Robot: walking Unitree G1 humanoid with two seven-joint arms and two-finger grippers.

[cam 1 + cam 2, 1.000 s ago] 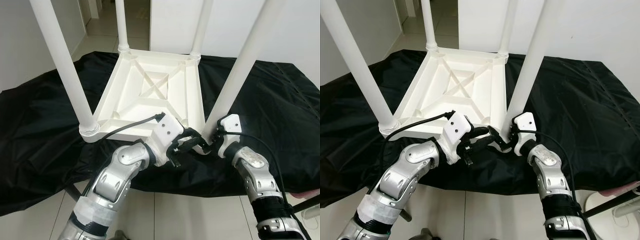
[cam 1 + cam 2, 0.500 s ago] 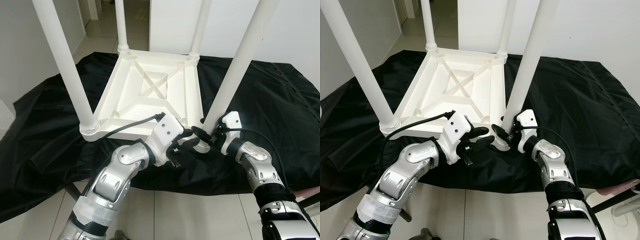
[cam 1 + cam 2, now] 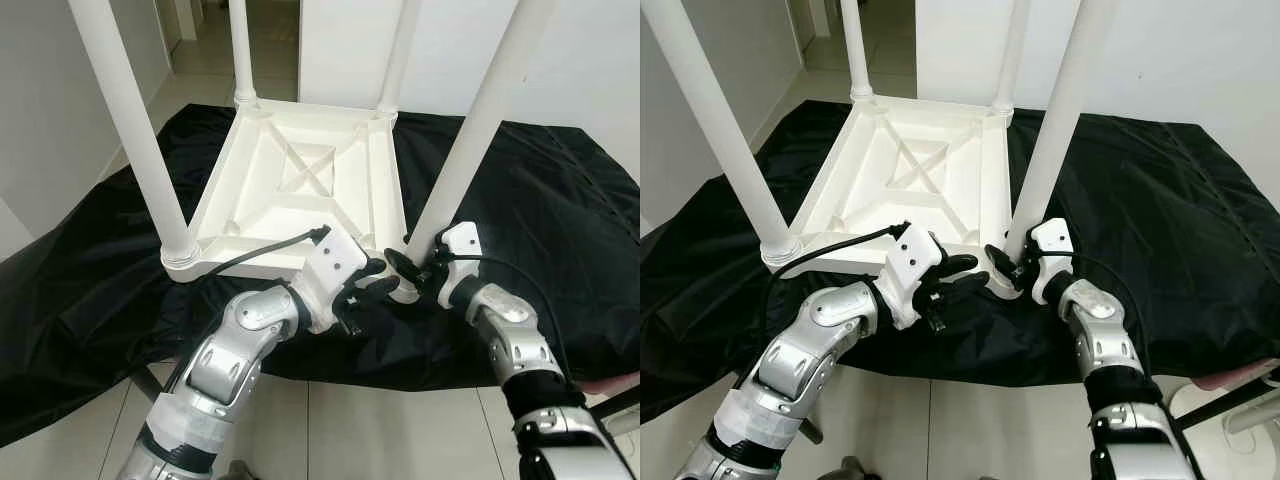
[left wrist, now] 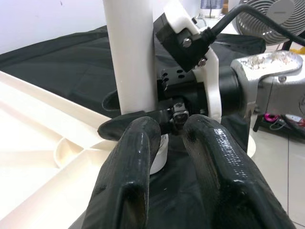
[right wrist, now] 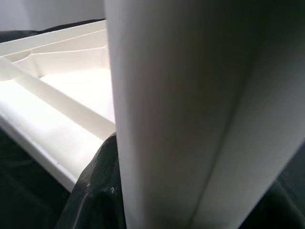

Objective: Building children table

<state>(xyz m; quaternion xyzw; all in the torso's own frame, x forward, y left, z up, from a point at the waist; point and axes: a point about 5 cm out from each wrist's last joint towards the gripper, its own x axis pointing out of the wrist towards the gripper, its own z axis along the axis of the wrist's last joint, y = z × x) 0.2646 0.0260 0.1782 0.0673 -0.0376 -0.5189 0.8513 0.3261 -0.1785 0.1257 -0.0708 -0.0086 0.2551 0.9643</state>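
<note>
At lower centre, my right gripper pinches the table leg to seat it in the upturned table; my left gripper, fingers spread, waits alongside.

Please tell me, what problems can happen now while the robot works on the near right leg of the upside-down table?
1. The right hand grips low on the near right leg; this tall leg could lean or fail to seat in its corner socket.
2. The left hand sits right beside the right hand at that corner, so the fingers may collide.
3. The table lies on a loose black cloth, so it could slide when pushed.
</note>
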